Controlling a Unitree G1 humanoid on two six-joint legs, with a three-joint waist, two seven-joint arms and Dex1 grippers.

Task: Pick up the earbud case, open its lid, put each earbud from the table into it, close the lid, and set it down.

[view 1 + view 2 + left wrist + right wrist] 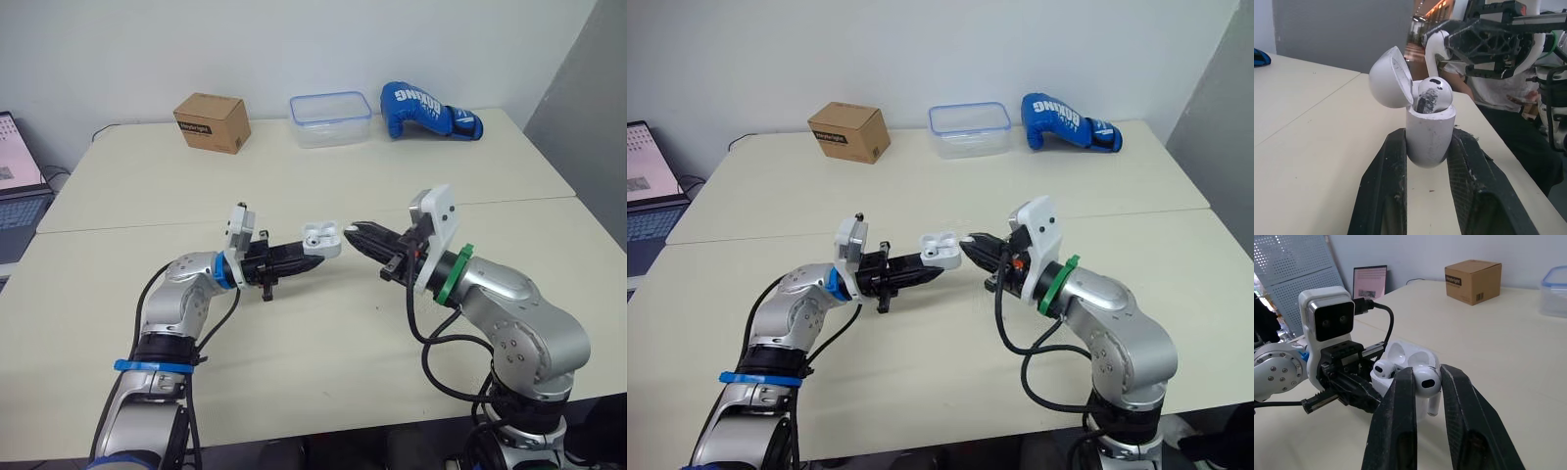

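Big cream table [323, 343], far edge: blue boxing glove [426, 110], clear plastic tub with blue rim [330, 119], brown cardboard box [212, 121]. Open laptop [20, 186] was off the left side of the table. None of it was in play.

Over mid-table the left gripper [312, 257] pinched the small white earbud case [1429, 132] by its lower body. It was held off the surface, between the two arms, with its rounded lid [1392, 78] swung open. The right gripper [1426, 374] was clamped on the second white earbud [1428, 382] by its head, stem hanging down, just beside the case mouth. The first white earbud [1384, 368] sat in its socket.

Step, my read: inserting the second bud, roughly past halfway. Next move needs the stem lined up over the empty socket, then a short straight push and release without knocking the seated bud or twisting the case in the left grip. After that, lid shut and case set down.

Hard to tell:
- The empty socket was hidden behind the right fingers and the bud.
- Couldn't tell whether the stem tip was touching the case rim or just clear of it.
- A person behind the arm in the left wrist view was cut off.
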